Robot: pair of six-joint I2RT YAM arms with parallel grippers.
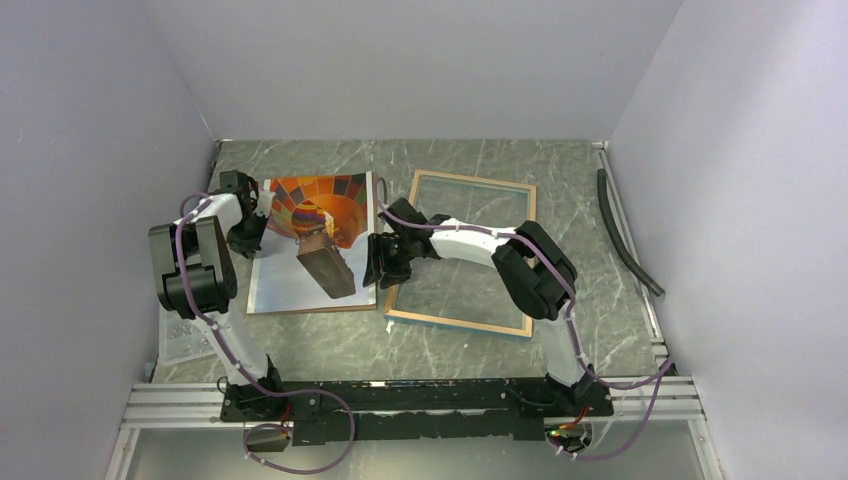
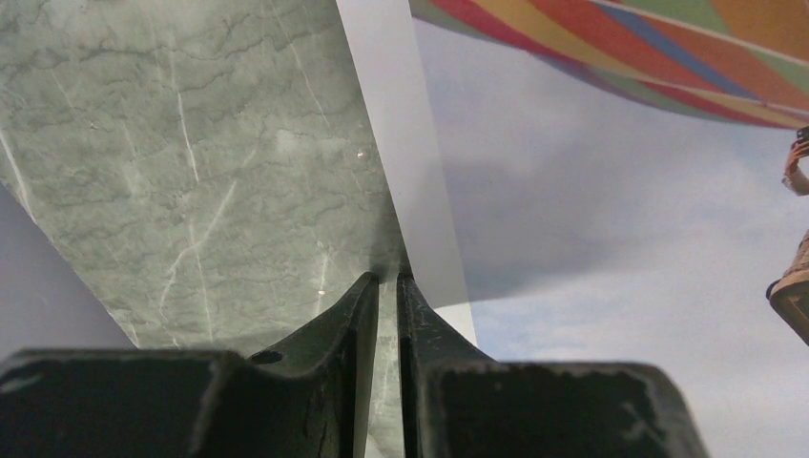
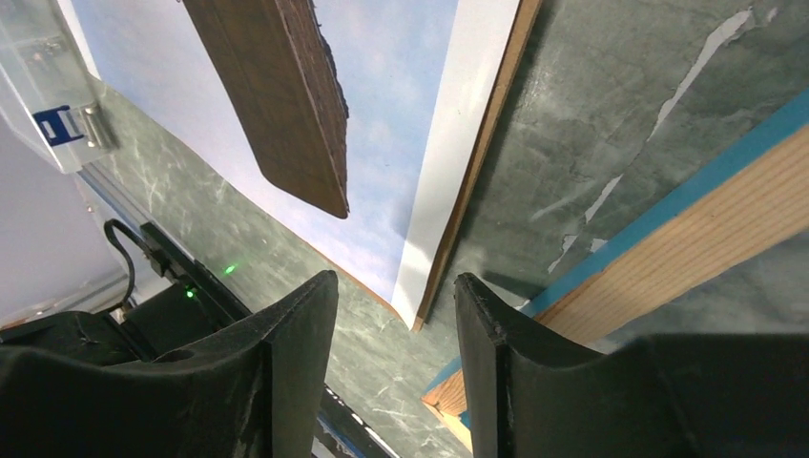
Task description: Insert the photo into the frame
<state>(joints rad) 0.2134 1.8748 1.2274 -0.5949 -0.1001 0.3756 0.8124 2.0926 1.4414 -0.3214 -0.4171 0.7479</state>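
Note:
The photo (image 1: 312, 240), a balloon print with a white border, lies on a brown backing panel (image 1: 320, 311) left of centre. The frame (image 1: 465, 255) lies to its right, wood back up, glass pane inside. My left gripper (image 1: 257, 216) is at the photo's left edge. In the left wrist view its jaws (image 2: 388, 279) are almost closed, with the photo's white border (image 2: 401, 143) at the tips. My right gripper (image 1: 385, 262) is open and empty (image 3: 396, 296) at the photo's right edge, with the panel's near right corner (image 3: 477, 162) in view between its jaws.
A clear plastic box (image 1: 185, 340) lies by the left arm's base and shows in the right wrist view (image 3: 38, 105). A black hose (image 1: 625, 230) runs along the right wall. An aluminium rail (image 1: 400, 398) spans the near edge. Walls enclose three sides.

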